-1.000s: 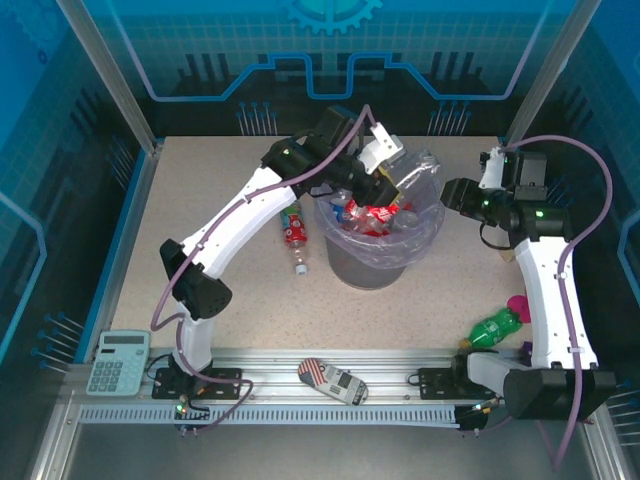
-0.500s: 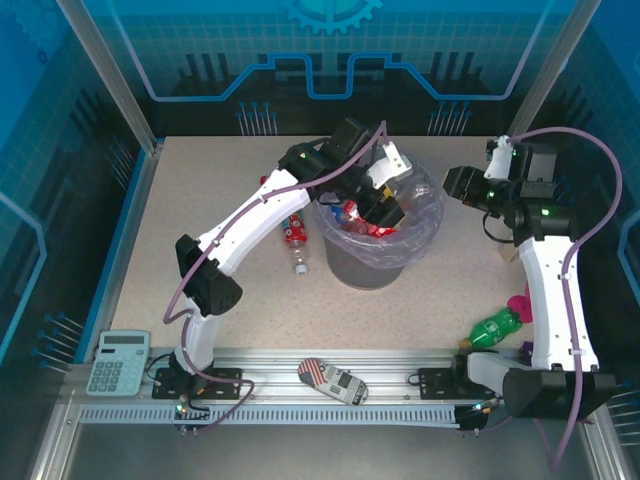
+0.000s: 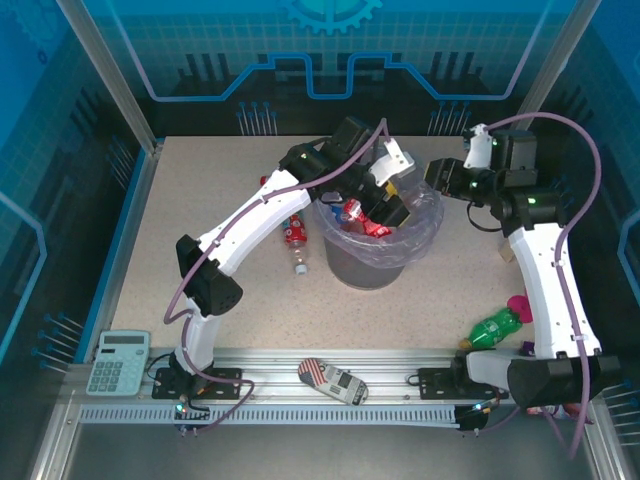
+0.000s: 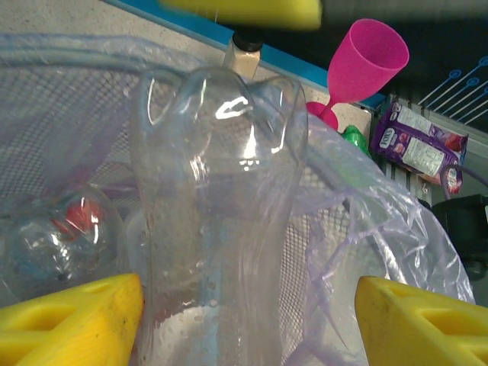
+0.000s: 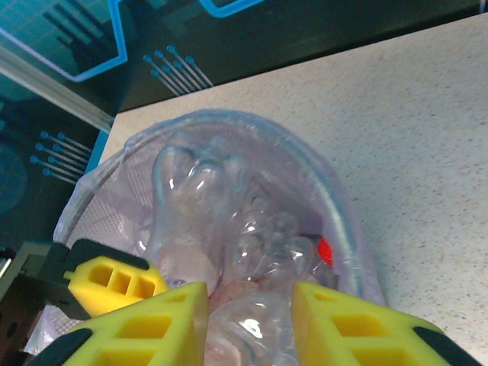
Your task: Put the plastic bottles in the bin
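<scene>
The bin, dark grey with a lavender liner, stands mid-table and holds several plastic bottles. My left gripper hangs open inside its mouth. A tall clear bottle stands upright between its yellow fingers, against the left one and well apart from the right. My right gripper is at the bin's right rim, part open and empty, with clear bottles lying beyond it in the bin. One more red-labelled bottle lies on the table left of the bin.
A solid green bottle and a pink goblet sit beside the right arm, with a purple packet near them. A calculator and a small striped device rest on the front rail. Blue walls enclose the table.
My left gripper dropped into the bin's mouth and opened, letting go of the tall clear bottle. My right arm swung left to the bin's rim and its jaws narrowed.
</scene>
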{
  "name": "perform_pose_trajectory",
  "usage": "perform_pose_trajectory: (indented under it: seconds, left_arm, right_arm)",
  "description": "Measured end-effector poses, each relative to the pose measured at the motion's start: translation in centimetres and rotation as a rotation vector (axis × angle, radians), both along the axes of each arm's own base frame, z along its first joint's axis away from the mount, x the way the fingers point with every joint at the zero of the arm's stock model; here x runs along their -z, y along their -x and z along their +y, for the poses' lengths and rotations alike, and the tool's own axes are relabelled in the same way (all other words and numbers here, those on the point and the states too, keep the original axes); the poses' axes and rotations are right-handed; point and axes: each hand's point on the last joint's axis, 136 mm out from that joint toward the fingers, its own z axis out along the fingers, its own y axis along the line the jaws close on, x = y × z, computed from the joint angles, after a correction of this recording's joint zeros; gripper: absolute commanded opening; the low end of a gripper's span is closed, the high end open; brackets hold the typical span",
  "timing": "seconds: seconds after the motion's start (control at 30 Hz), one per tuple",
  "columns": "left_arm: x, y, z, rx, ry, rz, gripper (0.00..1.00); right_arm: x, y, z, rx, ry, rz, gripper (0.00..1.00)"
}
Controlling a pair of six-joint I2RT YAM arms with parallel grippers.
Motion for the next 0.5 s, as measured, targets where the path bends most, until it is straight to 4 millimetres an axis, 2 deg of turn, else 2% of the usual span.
perform_pose_trajectory:
  seconds: [0.1,0.2,0.3,0.4,0.5]
  left_arm:
    - [-0.9,-0.5,0.3,-0.032,0.030,0.001,0.74]
    - [-2.2,-1.4,1.7,-0.094,0.070,0.008,0.74]
    - [-3.8,-2.8,4.4,-0.192,0.124,0.015,0.74]
    - [-5.6,-4.7,8.1,-0.315,0.190,0.013,0.75]
    - [-7.0,-6.3,12.3,-0.447,0.246,0.007,0.76]
  right_arm:
    - [1.3,0.2,0.7,-0.020,0.000,0.031,0.32]
    - [1.8,-0.2,0.8,-0.017,-0.005,0.031,0.30]
    - [2.0,-0.4,0.8,-0.016,-0.009,0.029,0.30]
    - [2.0,-0.5,0.8,-0.015,-0.009,0.027,0.31]
    - [1.7,-0.5,0.7,-0.015,-0.001,0.027,0.37]
